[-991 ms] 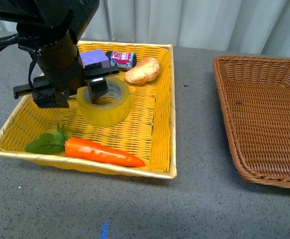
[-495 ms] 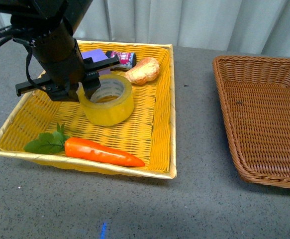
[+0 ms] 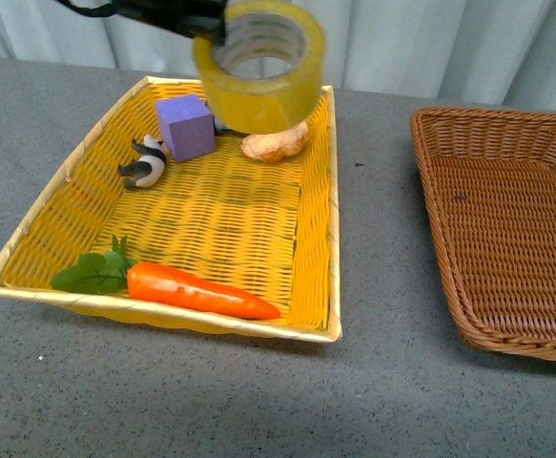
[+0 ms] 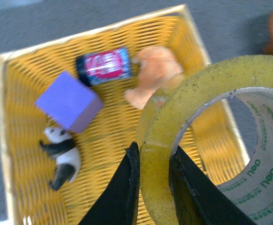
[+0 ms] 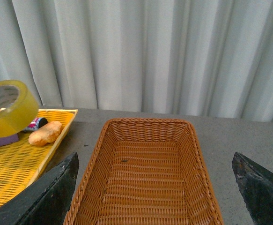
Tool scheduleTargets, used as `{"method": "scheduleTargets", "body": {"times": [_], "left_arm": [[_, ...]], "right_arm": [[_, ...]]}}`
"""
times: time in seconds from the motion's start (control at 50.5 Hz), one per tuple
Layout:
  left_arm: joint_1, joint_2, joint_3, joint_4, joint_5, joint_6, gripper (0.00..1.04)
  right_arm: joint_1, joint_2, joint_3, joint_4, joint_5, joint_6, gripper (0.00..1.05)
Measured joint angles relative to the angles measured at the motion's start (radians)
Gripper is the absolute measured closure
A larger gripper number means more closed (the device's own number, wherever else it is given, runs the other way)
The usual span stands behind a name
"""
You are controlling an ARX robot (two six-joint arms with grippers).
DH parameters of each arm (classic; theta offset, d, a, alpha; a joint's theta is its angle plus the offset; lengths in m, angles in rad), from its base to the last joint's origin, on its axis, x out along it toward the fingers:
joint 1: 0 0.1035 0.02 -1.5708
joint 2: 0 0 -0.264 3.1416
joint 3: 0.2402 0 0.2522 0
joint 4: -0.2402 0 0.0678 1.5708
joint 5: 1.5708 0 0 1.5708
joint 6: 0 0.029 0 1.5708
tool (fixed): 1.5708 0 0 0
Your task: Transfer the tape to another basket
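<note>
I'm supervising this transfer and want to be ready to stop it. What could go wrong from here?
1. The left gripper pinches only one wall of the tape, so the roll may swing or slip during the carry.
2. If it drops early, it could land on the table short of the brown basket and roll away.

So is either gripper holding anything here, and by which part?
The left gripper holds the tape by its wall, one finger inside the core, one outside. The right gripper is open and empty.
</note>
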Motion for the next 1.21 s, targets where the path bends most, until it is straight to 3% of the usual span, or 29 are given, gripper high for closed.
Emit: {"method": "scheduleTargets", "body": {"times": [0.139,0.396,0.911,0.951,1.03,1.209], "left_arm": [[-0.077,0.025,0.052,-0.016,0.025,0.079,0.90],[-0.188,0.079,0.109,-0.012,0.179,0.174,0.90],[-0.214,0.098,0.164,-0.020,0.179,0.238,0.90],[-0.214,0.098,0.164,-0.020,0.179,0.239,0.90],[-0.214,0.098,0.164,-0.020,0.179,0.241,0.90],[-0.214,0.100,0.164,-0.020,0.179,0.242,0.90]], "right_arm": [[0.000,0.000,0.000,0.000,0.000,0.000,0.09],[0.000,0.000,0.000,0.000,0.000,0.000,0.09],[0.000,0.001,0.000,-0.001,0.002,-0.005,0.09],[0.002,0.036,0.023,-0.070,0.029,-0.113,0.09],[-0.040,0.162,0.059,-0.085,-0.008,-0.311,0.09],[-0.143,0.381,0.132,-0.045,-0.111,-0.405,0.09]]}}
